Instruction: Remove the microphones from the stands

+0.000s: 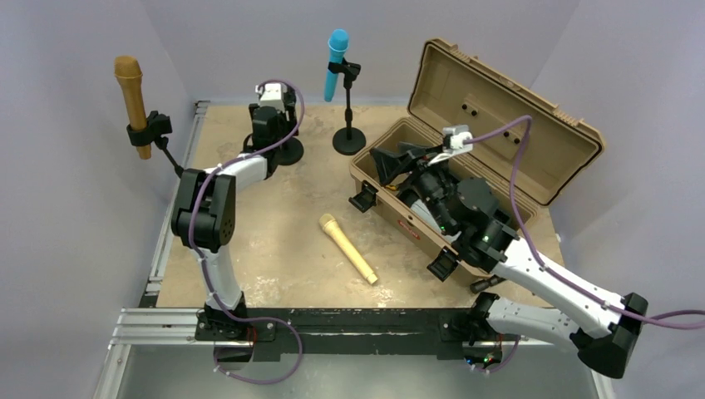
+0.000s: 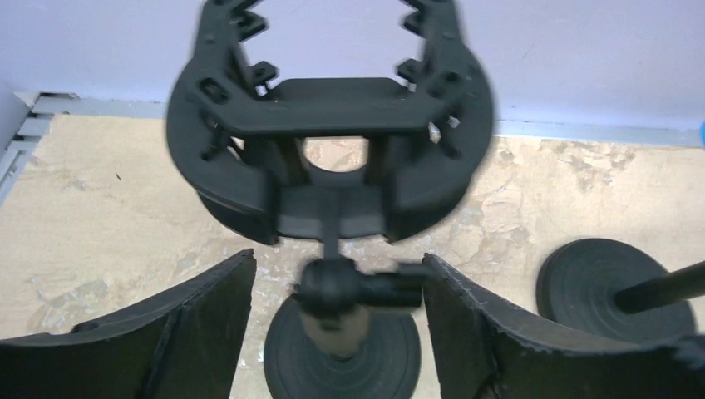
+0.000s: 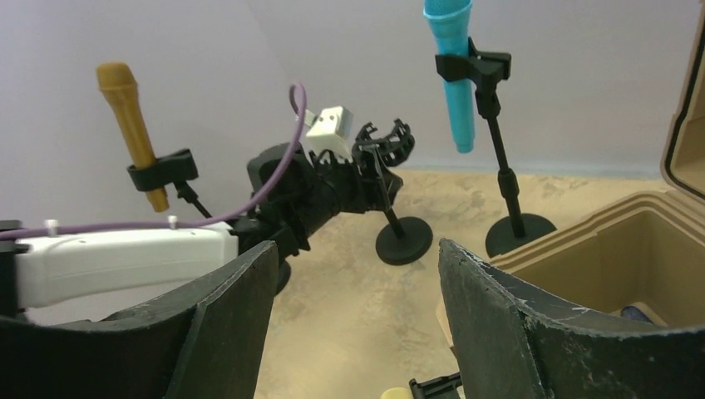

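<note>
A brown microphone (image 1: 131,96) sits in a clip on a stand at the far left; it also shows in the right wrist view (image 3: 131,116). A blue microphone (image 1: 336,61) stands clipped in a stand at the back middle, also in the right wrist view (image 3: 454,79). A pale yellow microphone (image 1: 348,248) lies loose on the table. My left gripper (image 1: 277,131) is open, its fingers either side of an empty black shock-mount stand (image 2: 332,125) without touching it. My right gripper (image 1: 397,163) is open and empty above the tan case, as its wrist view (image 3: 357,246) shows.
An open tan hard case (image 1: 499,108) takes up the right of the table, latches hanging at its front. The round bases of the blue microphone's stand (image 1: 349,140) and the shock-mount stand (image 1: 291,151) stand close together. Purple walls close in the left, back and right.
</note>
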Action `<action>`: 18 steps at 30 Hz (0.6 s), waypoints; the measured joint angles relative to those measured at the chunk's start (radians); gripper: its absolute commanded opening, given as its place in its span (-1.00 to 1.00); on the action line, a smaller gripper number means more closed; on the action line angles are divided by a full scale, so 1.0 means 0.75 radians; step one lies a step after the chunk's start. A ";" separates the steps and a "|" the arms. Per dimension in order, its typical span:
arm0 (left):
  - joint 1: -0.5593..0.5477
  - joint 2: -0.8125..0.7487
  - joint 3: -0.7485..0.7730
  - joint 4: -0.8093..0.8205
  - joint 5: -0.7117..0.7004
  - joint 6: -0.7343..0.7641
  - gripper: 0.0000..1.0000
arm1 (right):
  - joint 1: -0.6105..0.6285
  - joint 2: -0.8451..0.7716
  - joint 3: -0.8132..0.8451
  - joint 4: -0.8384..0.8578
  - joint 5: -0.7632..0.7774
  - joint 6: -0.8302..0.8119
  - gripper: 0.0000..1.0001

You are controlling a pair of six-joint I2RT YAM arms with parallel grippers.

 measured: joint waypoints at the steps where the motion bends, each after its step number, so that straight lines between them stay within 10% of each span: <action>1: 0.000 -0.008 -0.004 -0.003 0.001 -0.018 0.54 | 0.000 0.026 0.007 0.001 0.000 -0.001 0.39; 18: -0.010 -0.692 -0.080 -0.828 0.078 -0.607 0.85 | -0.207 0.497 0.346 0.155 -0.148 -0.047 0.42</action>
